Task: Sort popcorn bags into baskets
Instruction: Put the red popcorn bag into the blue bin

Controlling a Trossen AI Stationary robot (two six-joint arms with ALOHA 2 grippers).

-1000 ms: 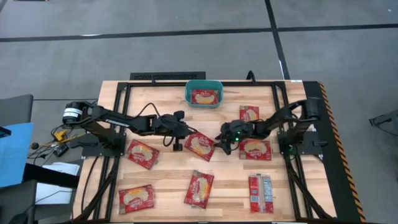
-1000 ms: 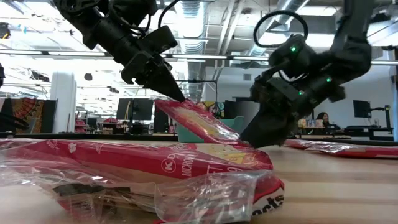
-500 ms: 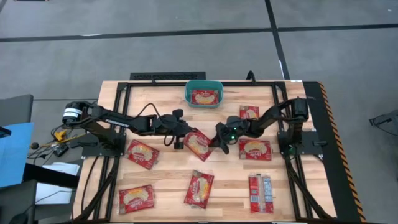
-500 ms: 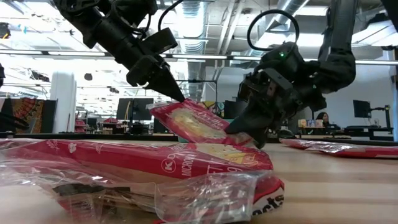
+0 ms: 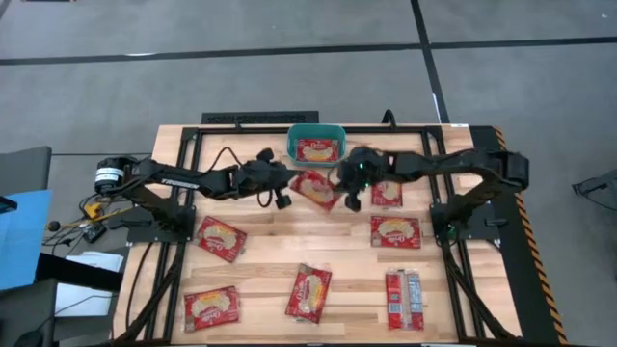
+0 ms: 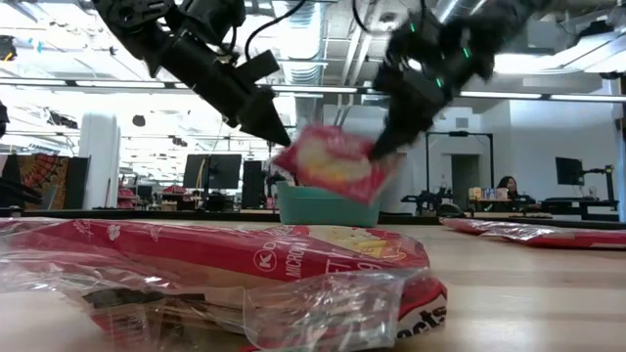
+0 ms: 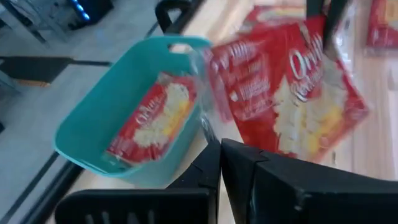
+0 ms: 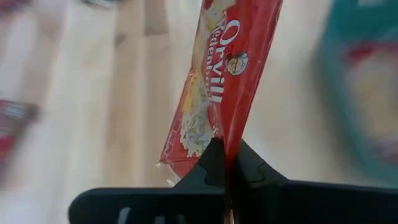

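Packet (image 5: 315,187) in the air just in front of the teal basket (image 5: 293,138), carried between both arms. Right gripper (image 5: 339,190) pinches one edge of it, fingers pressed tight on the plastic (clear in the right wrist view); left gripper (image 5: 288,186) is shut at the opposite edge, though whether it truly holds the film or only touches it is hard to tell from the blurred low view. Basket already has one packet (image 5: 316,149) lying flat inside. Six more packets lie on the table (image 5: 260,273), all on the near side of the basket, none touching it.

Step in hand: transfer, mid-carry. Next move, by my reckoning: bring the packet over the basket's rim, level it, then let go so it drops flat onto the one inside.
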